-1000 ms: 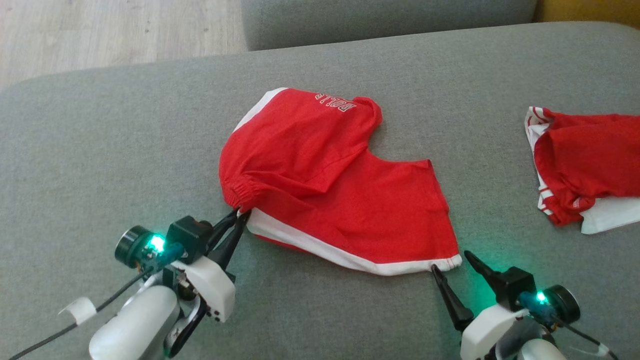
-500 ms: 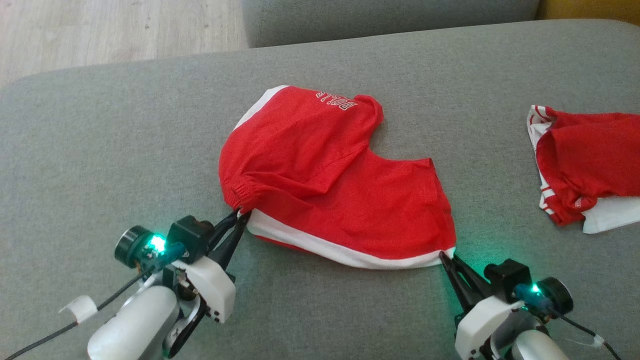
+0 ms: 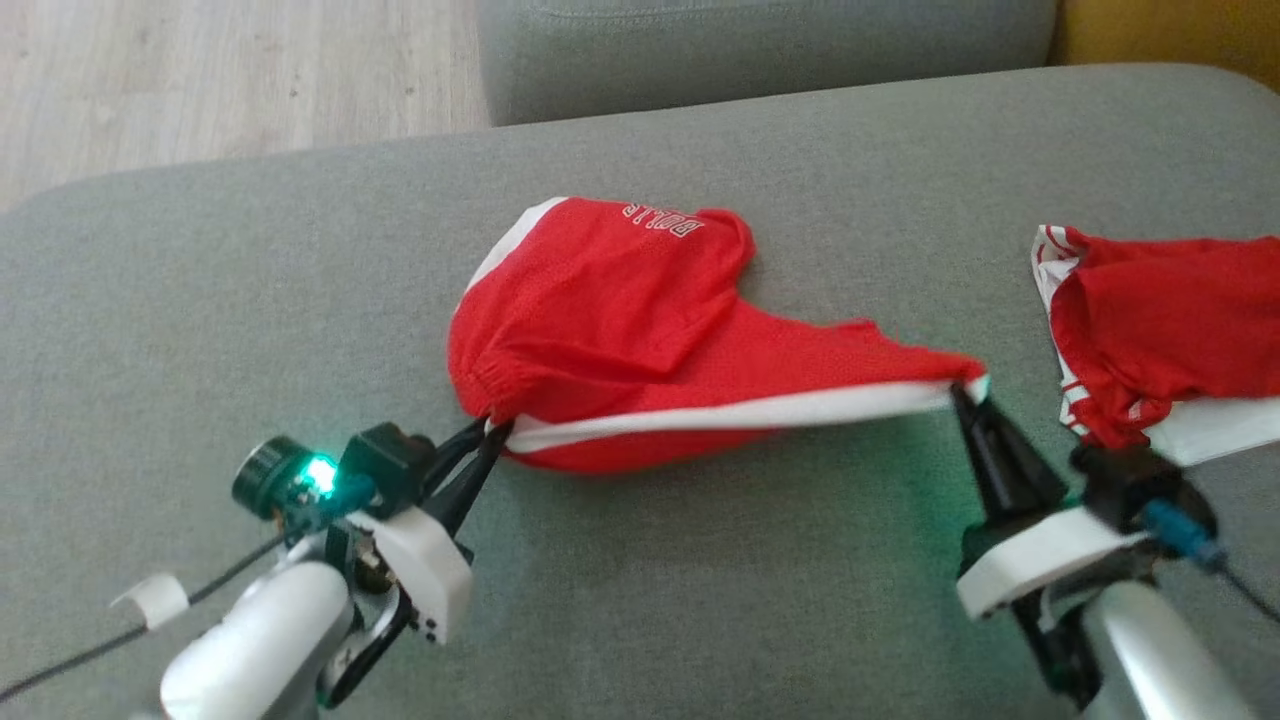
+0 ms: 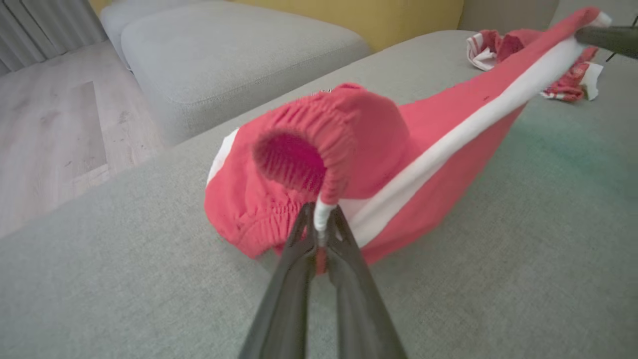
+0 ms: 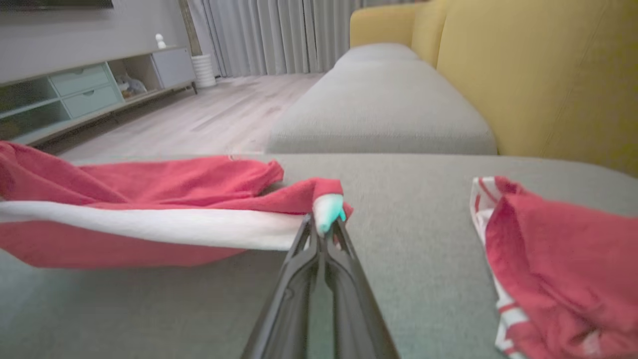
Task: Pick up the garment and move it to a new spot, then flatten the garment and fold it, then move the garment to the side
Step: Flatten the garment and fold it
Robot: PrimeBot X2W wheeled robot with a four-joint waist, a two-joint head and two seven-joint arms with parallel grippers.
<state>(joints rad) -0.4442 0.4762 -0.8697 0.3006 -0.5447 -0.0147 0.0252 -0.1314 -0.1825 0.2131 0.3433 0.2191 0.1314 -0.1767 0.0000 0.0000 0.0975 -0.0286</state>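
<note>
Garment (image 3: 620, 320), soft red shorts: limp, light, bound to sag between holds. Stretched across centre frame on grey sofa (image 3: 700, 600), white stripe taut. Left fingers (image 4: 286, 299) pinched shut on waistband corner, lower left; right fingers (image 3: 990, 455) clamped on hem corner, centre right.

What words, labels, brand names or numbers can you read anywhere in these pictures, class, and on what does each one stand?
"BULLS": white outline letters, upside down in the head view and slightly soft, printed near the far edge of the red mesh shorts with white side stripes.
Crumpled red and white garment on the right: no readable text on it.
Grey fabric sofa cushion: no text.
</note>
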